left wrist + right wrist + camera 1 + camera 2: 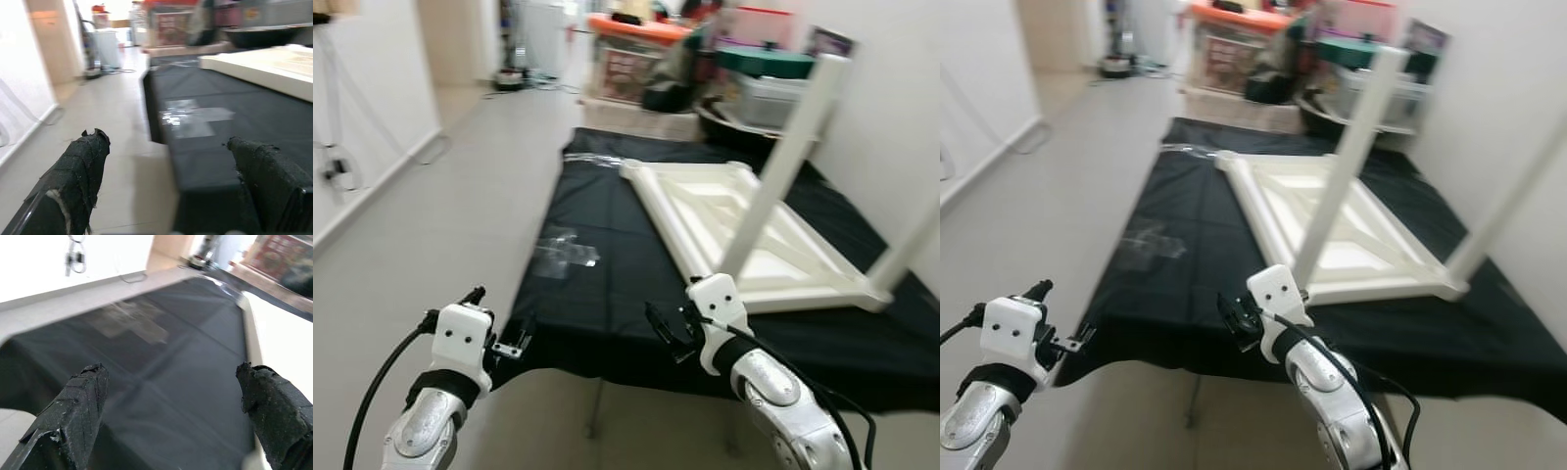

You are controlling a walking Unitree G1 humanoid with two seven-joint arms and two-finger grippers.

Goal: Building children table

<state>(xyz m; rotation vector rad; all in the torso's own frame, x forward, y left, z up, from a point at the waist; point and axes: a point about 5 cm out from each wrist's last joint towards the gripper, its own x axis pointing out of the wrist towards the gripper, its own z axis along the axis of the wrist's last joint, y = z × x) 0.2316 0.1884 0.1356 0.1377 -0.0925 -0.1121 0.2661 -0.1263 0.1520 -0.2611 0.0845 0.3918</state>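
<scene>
1. Table frame [724, 230], white, children's size: you have it lying upside down on the black sheet [607, 294], toward the sheet's right half. One white leg [783, 162] stands up from the frame's near side, tilted to the right; a second leg [911, 245] rises at the frame's near right corner, blurred.
2. Black sheet: you see it spread over a table, running from your pincers back toward the clutter at the far wall. Its near edge hangs well above the floor.
3. Clear tape: you find it flat on the sheet, left of the frame and apart from it.
4. Right pincer [668, 333]: you hold it low over the near edge of the sheet, just in front of the frame's near corner. The wrist view shows its two black fingers [78, 416] spread wide, nothing between them.
5. Left pincer [509, 343]: you hold it at the sheet's near left corner, partly over bare floor. Fingers [80, 176] spread apart, nothing held.
6. Storage boxes [636, 59]: you see them stacked beyond the sheet's far end, one with an orange lid, another with a green lid [766, 61] to its right.
7. White wall [362, 108]: it runs along your left, with a cable hanging on it.
</scene>
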